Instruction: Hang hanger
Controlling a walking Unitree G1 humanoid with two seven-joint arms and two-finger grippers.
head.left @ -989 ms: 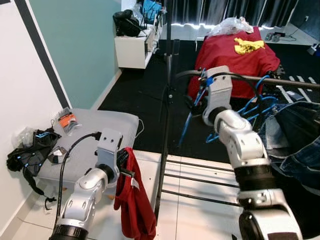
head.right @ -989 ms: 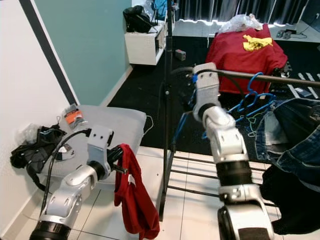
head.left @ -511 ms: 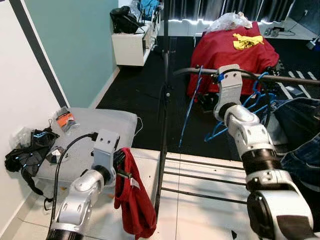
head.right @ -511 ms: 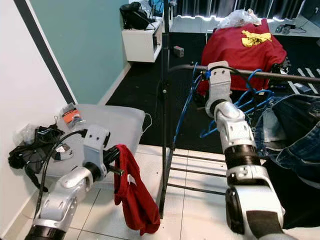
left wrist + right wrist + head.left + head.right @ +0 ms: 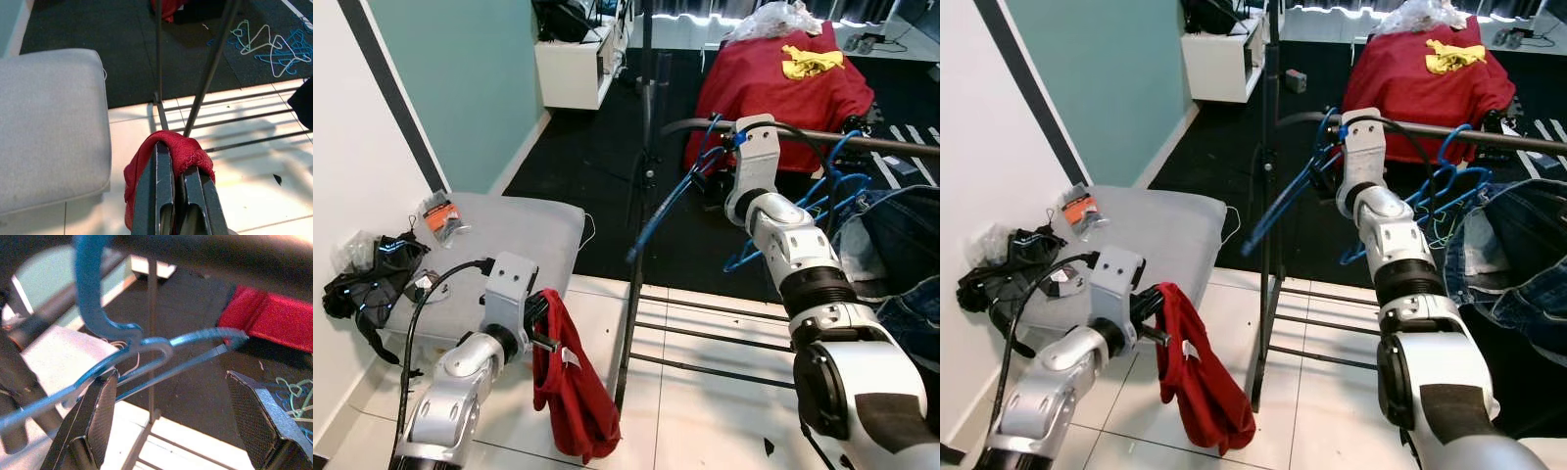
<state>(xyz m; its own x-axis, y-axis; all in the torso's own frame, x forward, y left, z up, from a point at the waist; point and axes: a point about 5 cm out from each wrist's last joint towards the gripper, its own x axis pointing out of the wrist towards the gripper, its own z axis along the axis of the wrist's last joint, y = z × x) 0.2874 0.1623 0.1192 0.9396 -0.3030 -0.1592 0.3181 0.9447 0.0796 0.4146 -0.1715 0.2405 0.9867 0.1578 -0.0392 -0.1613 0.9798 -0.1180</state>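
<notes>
A blue hanger (image 5: 666, 211) slants down to the left from the dark rail (image 5: 862, 142) of the clothes rack, and its hook (image 5: 90, 293) reaches up to the rail (image 5: 220, 249). My right gripper (image 5: 176, 421) is up at the rail end, open, and the hanger's wires (image 5: 146, 352) pass between its wide-spread fingers (image 5: 93, 426). Low on the left, my left gripper (image 5: 543, 328) is shut on a red garment (image 5: 570, 392), which drapes over the fingertips (image 5: 164, 152) and hangs toward the white tiles.
The rack's upright post (image 5: 641, 196) stands between my arms. More blue hangers (image 5: 822, 196) and jeans (image 5: 901, 235) hang on the rail at right. A grey cushion (image 5: 499, 235) and a black bag (image 5: 372, 284) lie at left, and a red-covered bed (image 5: 773, 88) stands behind.
The blue hanger hung steeply below the rail and now swings out to the left at a slant. My right gripper stays by its hook. The left arm still holds the red garment.
</notes>
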